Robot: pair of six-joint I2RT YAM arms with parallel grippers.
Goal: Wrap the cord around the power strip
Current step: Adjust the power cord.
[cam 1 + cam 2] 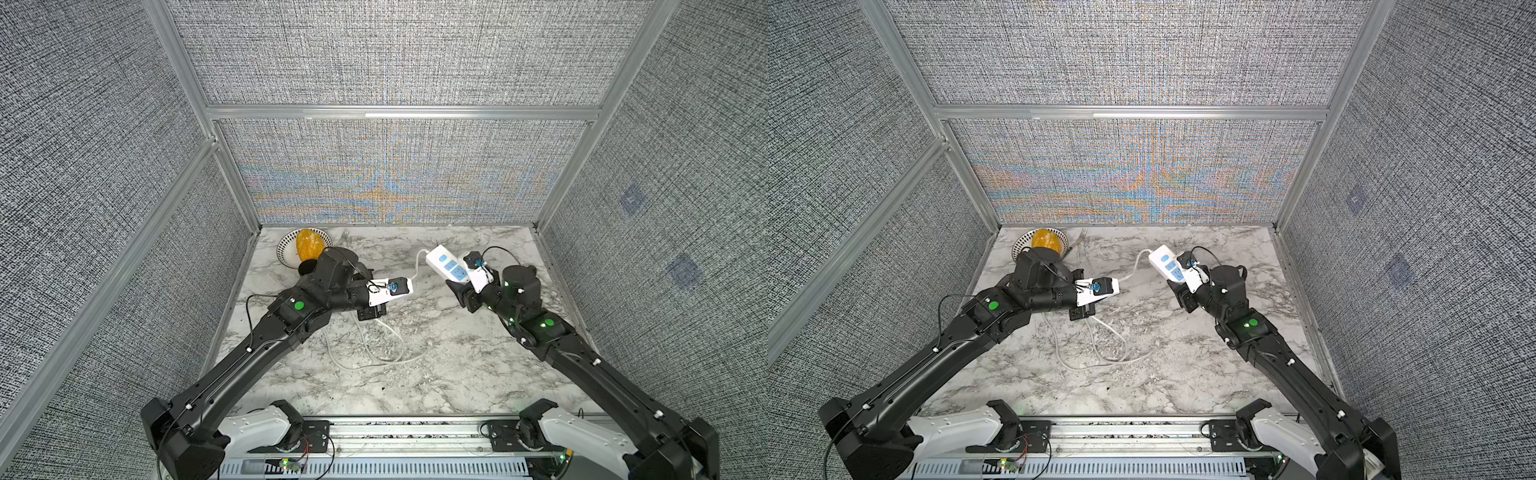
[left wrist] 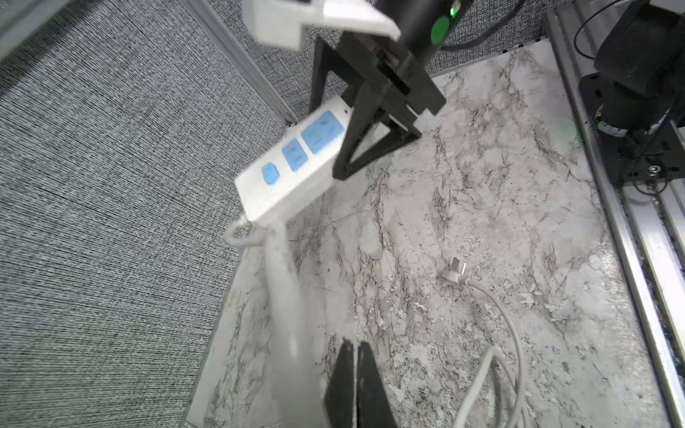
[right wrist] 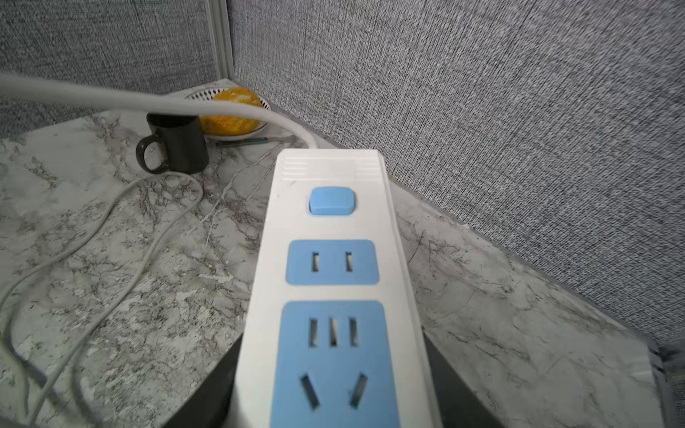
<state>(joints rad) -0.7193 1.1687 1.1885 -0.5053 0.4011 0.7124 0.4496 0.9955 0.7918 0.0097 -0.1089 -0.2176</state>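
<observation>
i could read no text, brand, label or number in any view. the strip [image 3: 333,289] showed only plain blue socket panels and a blue button, with no print i could make out. the green dots [image 1: 298,306] on the arms showed no legible mark either.

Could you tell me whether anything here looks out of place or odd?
Nothing is damaged or spilled. The cord sprawls in loose loops on the table, none round the strip, which the right pincer holds tilted off it.
</observation>
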